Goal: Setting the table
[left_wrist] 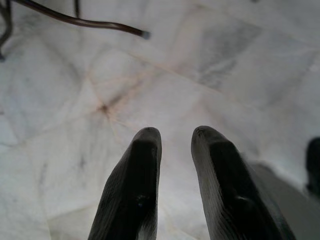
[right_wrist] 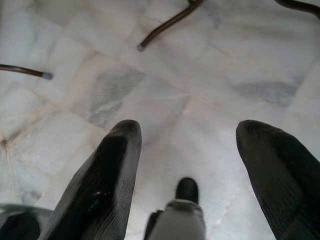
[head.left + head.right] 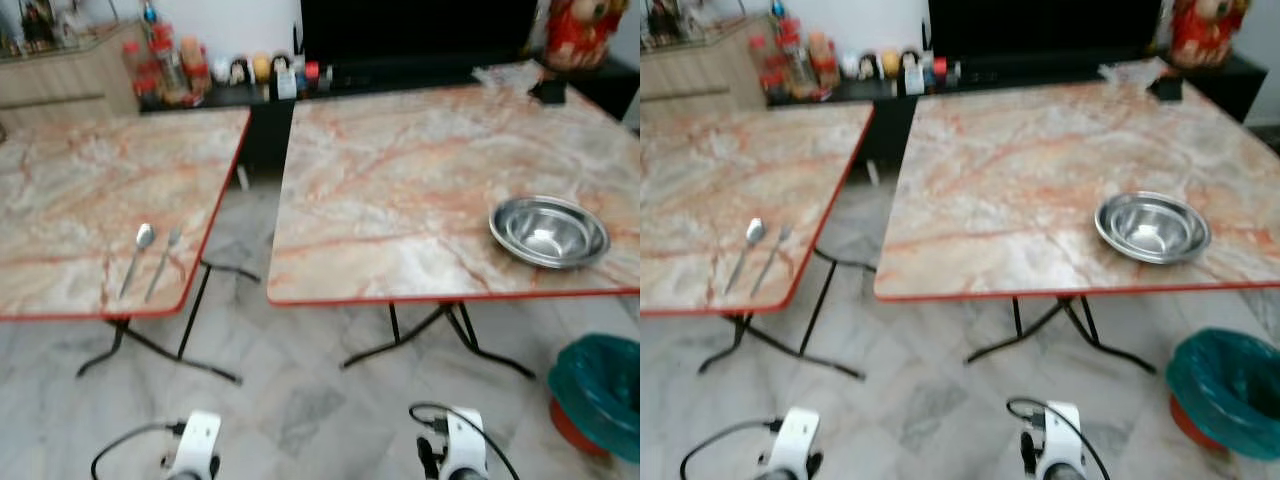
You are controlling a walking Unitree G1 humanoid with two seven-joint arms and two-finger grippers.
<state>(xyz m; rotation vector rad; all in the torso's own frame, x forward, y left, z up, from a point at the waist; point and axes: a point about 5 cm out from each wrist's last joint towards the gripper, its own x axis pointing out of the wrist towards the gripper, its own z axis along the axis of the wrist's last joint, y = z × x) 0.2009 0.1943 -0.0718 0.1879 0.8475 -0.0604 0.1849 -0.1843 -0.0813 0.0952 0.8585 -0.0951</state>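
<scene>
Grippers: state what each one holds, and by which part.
Nothing is held. The left gripper and right gripper both hang empty above the floor.

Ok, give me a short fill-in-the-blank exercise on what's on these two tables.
1. The spoon and fork lie on the ____ table.
2. The steel bowl on the right table holds ____.
3. The left pincer and right pincer both point down at the ____.

Missing words: left; nothing; floor

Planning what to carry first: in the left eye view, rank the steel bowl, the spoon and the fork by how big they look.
1. steel bowl, clearly largest.
2. spoon and fork: alike, both slim and blurred, so unranked.
</scene>
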